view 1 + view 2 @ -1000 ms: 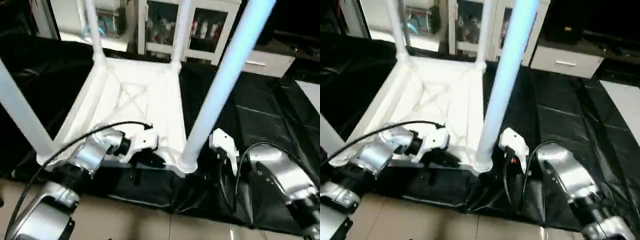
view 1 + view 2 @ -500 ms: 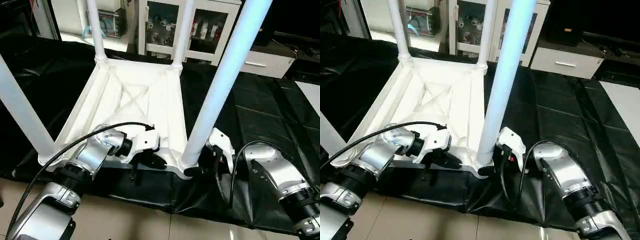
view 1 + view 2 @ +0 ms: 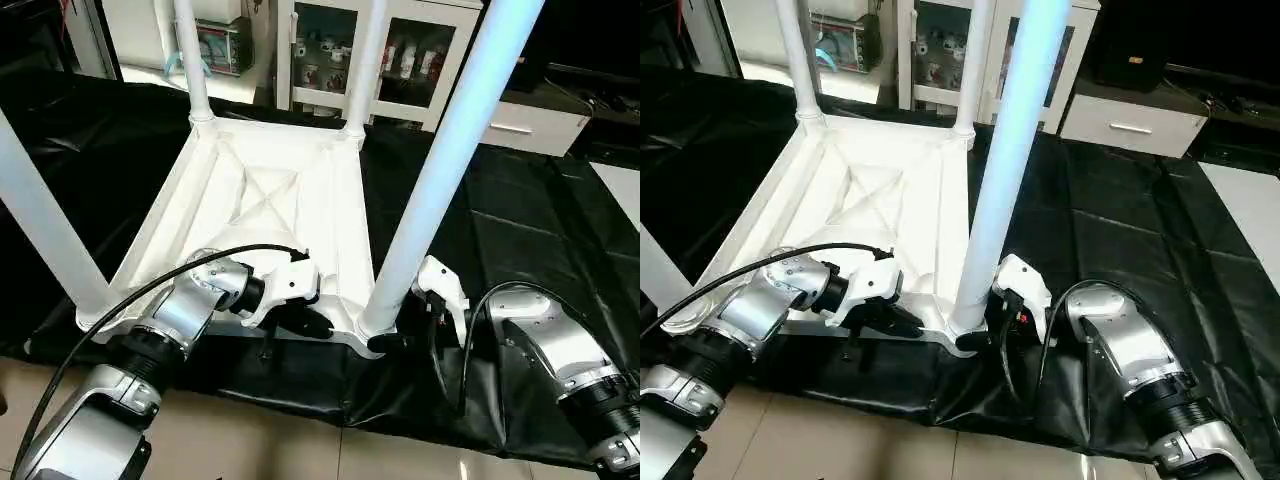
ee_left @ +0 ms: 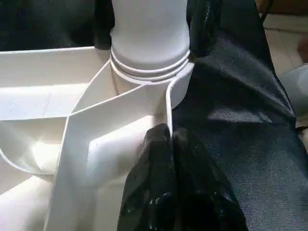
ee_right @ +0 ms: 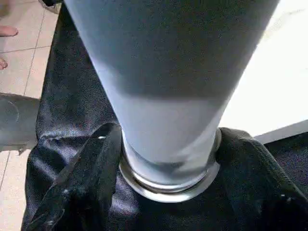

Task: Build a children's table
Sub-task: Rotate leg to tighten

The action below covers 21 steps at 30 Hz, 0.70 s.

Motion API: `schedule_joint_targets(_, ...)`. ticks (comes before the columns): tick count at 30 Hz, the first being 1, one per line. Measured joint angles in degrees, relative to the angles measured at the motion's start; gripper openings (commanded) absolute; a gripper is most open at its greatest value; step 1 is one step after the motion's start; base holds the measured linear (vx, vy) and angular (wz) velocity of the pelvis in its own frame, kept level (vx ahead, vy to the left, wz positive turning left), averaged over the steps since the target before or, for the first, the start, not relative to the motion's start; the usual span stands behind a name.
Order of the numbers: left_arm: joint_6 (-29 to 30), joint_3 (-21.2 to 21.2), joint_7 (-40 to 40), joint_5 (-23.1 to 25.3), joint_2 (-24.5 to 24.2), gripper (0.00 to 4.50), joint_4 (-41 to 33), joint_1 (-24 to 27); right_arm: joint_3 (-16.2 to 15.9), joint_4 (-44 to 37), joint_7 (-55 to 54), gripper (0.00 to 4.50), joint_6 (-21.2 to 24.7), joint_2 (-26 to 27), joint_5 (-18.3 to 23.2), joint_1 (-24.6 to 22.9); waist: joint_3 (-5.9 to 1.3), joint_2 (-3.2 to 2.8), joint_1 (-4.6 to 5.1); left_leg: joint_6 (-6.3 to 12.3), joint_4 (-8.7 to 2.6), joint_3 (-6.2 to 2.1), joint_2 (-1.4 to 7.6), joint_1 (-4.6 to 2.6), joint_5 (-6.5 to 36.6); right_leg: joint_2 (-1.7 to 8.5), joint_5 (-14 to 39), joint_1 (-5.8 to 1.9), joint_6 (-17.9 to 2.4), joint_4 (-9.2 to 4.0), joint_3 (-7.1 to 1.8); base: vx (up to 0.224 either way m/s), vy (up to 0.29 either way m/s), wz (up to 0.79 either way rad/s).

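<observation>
- Tabletop (image 3: 265,215): white, lying upside down on a black sheet (image 3: 520,240) spread over a raised table; the X-ribbed underside faces up.
- Legs: four white tubes stand upright in the corner sockets — far-left leg (image 3: 190,60), far-right leg (image 3: 365,65), near-left leg (image 3: 45,235), near-right leg (image 3: 450,150).
- Left gripper (image 4: 171,144): its black fingers are pressed together, pinching the thin upright rim of the tabletop's near edge, just beside the near-right corner socket.
- Right gripper (image 5: 168,192): its fingers (image 5: 82,187) sit on either side of the near-right leg's ribbed base, where it enters the socket, clasping it at the tabletop's near-right corner.
- Surroundings: a white cabinet (image 3: 400,50) with glass doors stands beyond the far edge of the sheet; tiled floor (image 3: 260,440) lies below the sheet's near edge.
</observation>
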<state>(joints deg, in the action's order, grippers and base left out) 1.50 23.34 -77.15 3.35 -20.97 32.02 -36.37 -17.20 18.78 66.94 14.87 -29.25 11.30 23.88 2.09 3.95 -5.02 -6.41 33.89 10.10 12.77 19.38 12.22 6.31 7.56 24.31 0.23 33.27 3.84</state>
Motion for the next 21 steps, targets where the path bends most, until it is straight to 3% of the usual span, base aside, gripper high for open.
schedule_joint_targets(6,0.01,0.00,0.01,0.00,0.00,0.00,0.00,0.00,0.01,0.27,0.10,2.72,-0.16,0.11,0.00,0.06,0.00,0.00,0.01,0.00,0.00,0.00,0.00,0.00,0.00,0.00,0.00,0.00,0.00,0.00,0.00,0.000,0.000,0.00)
schedule_joint_targets(7,0.51,-0.81,2.26,0.48,1.37,0.00,1.86,-0.57,1.54,1.25,-2.44,2.72,-0.02,2.38,-0.19,-0.40,-0.06,-0.01,0.00,0.00,-0.03,-0.02,0.00,-0.08,0.00,-0.02,0.00,-0.12,-0.01,-0.03,0.00,0.000,0.000,0.00)
schedule_joint_targets(8,1.65,-2.70,8.95,2.06,4.56,0.00,6.51,-2.71,6.38,3.65,-11.69,2.72,0.81,7.77,-0.61,-1.63,-0.09,0.12,0.11,-0.02,0.04,-0.02,0.01,-0.31,0.00,-0.10,0.01,-0.41,0.02,-0.02,-0.03,0.000,0.000,0.00)
schedule_joint_targets(9,2.55,-3.29,13.52,3.66,6.14,0.00,8.88,-4.42,8.95,5.00,-18.86,2.71,1.13,11.51,-0.83,-1.60,-0.07,0.10,0.44,-0.11,0.17,-0.04,-0.02,-0.31,-0.06,-0.12,0.14,-0.33,0.25,-0.02,-0.04,0.000,0.000,0.00)
schedule_joint_targets(10,3.18,-3.42,16.03,4.24,7.06,0.00,9.89,-5.26,10.24,5.15,-23.57,2.71,1.32,13.52,-0.85,-1.62,0.04,-0.12,0.84,-0.15,0.21,-0.12,-0.04,-0.27,-0.08,-0.06,0.16,-0.23,0.29,-0.13,-0.01,0.000,0.000,0.00)
schedule_joint_targets(11,3.52,-3.42,17.51,4.31,7.81,0.00,9.90,-5.17,10.65,5.25,-26.26,2.70,1.34,14.15,-0.79,-1.63,0.07,-0.20,1.59,-0.15,0.14,-0.21,-0.18,-0.16,-0.08,0.06,0.17,-0.22,0.31,-0.17,-0.04,0.000,0.000,0.00)
schedule_joint_targets(14,3.68,-3.42,18.10,3.75,8.61,0.00,9.23,-4.38,11.06,5.94,-27.11,2.69,1.37,13.99,-0.37,-1.46,0.02,0.05,2.47,-0.15,0.14,-0.34,-0.21,-0.17,-0.08,-0.07,0.18,-0.30,0.33,-0.18,0.05,0.000,0.000,0.00)
schedule_joint_targets(21,3.23,-4.51,20.39,4.32,9.65,0.00,10.72,-4.95,12.54,6.34,-30.28,2.69,1.36,15.97,-1.58,-0.96,0.02,0.03,2.74,-0.16,-0.15,-0.39,-0.14,-0.18,-0.09,-0.22,0.17,-0.27,0.33,-0.14,0.08,0.000,0.000,0.00)
